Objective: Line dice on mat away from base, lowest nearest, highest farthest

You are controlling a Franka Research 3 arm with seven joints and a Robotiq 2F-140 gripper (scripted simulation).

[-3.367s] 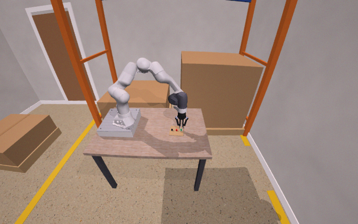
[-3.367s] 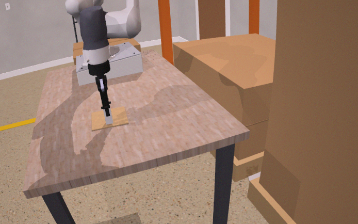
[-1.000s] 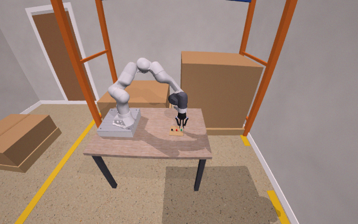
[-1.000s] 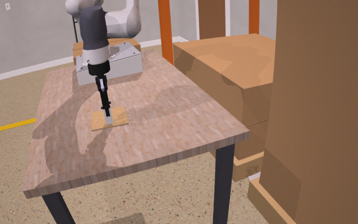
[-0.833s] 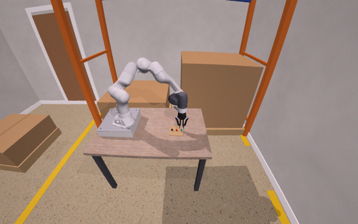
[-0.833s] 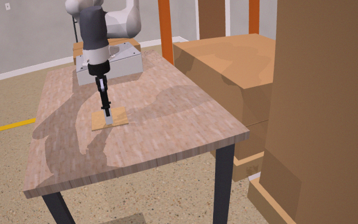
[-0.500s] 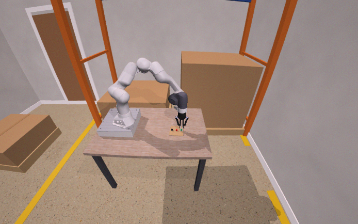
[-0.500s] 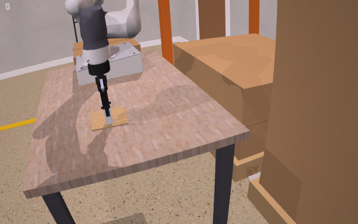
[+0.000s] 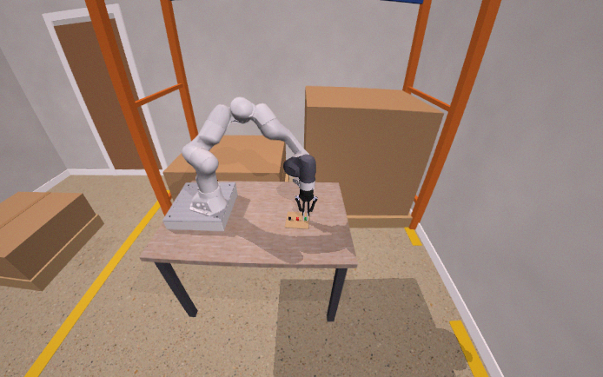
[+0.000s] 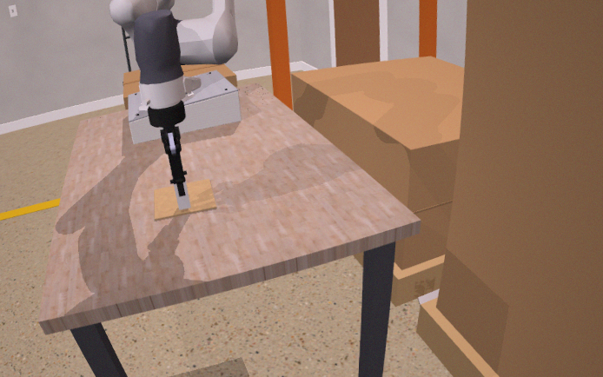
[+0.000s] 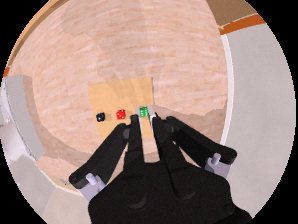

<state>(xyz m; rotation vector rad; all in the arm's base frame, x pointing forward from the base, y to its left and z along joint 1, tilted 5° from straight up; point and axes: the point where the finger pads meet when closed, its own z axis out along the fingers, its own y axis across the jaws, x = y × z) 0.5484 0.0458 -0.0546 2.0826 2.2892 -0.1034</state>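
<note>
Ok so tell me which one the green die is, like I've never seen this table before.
On the wooden table, find the small tan mat. Three dice form a row on it, and the green die is at the end farthest from the robot's base. Unlike the red and black ones, it sits between the fingers of the tool.

Soft light, broad shadows, rounded wrist-view edges.

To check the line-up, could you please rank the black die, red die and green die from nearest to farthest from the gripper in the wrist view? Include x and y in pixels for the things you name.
1. Green die (image 9: 305,218) (image 11: 143,112): between the fingertips.
2. Red die (image 9: 297,218) (image 11: 121,114): in the middle.
3. Black die (image 9: 289,218) (image 11: 100,117): at the base end.
</note>
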